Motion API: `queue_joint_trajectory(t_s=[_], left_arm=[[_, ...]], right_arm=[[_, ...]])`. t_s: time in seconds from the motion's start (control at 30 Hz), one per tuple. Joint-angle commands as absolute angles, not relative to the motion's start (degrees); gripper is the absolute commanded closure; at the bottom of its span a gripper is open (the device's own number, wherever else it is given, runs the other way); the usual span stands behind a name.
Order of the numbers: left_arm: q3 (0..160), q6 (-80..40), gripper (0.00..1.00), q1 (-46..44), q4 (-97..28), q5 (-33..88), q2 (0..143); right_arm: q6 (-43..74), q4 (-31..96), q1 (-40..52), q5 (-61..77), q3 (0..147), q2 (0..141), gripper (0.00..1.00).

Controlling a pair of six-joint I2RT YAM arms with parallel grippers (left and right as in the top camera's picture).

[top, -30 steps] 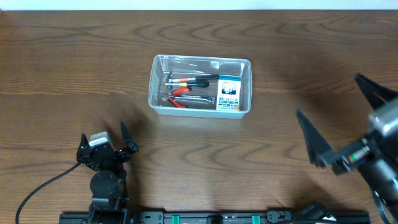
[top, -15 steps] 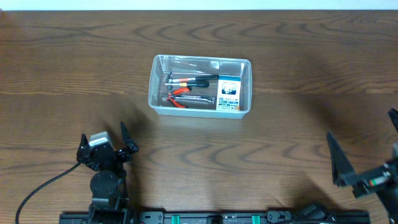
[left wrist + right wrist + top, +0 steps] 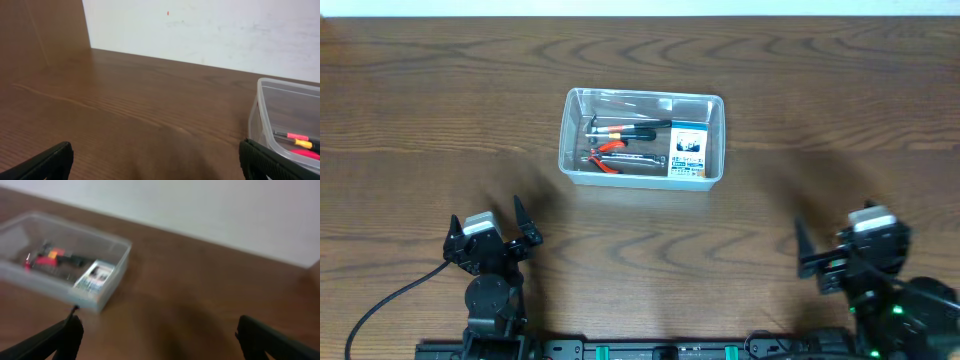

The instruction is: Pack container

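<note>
Both arms folded low at the near edge of the table [image 3: 410, 110]. Left gripper [image 3: 486, 216]: fingers spread wide, holding nothing. Right gripper [image 3: 160, 339]: also wide apart and empty, its view blurred. Container [image 3: 625, 181] sits mid-table, well apart from both, ahead-right of the left and ahead-left of the right. Inside: red-handled tools [image 3: 610, 150], blue-and-white box [image 3: 688, 152] at its right end

A dark wood-grain counter [image 3: 820, 120] runs back to a white wall [image 3: 225, 30] along its far edge. Toward that far edge, about midway between the left and right edges, lie small hand tools: red-handled pliers [image 3: 610, 148], a black-handled tool with red and yellow bands [image 3: 632, 127] just beyond them, and a blue-and-white box [image 3: 687, 152] just to their right.
</note>
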State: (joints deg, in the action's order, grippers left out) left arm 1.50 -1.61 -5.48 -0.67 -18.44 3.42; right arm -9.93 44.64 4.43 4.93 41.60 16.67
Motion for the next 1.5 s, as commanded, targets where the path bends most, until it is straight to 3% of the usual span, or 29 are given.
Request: queue_joint_trajectory(t_s=[0.0, 0.4, 1.47], left_arm=[[0.2, -1.5, 0.02, -5.7, -2.3, -19.6, 3.2], [0.2, -1.5, 0.02, -5.7, -2.3, -19.6, 3.2], [0.2, -1.5, 0.02, -5.7, -2.3, -19.6, 3.2]], right_arm=[[-10.3, 42.8, 3.8, 8.8, 34.0, 12.4, 0.01], [-10.3, 31.6, 3.8, 8.9, 10.1, 1.3, 0.01], [-10.3, 30.2, 3.8, 8.8, 8.2, 0.3, 0.01]])
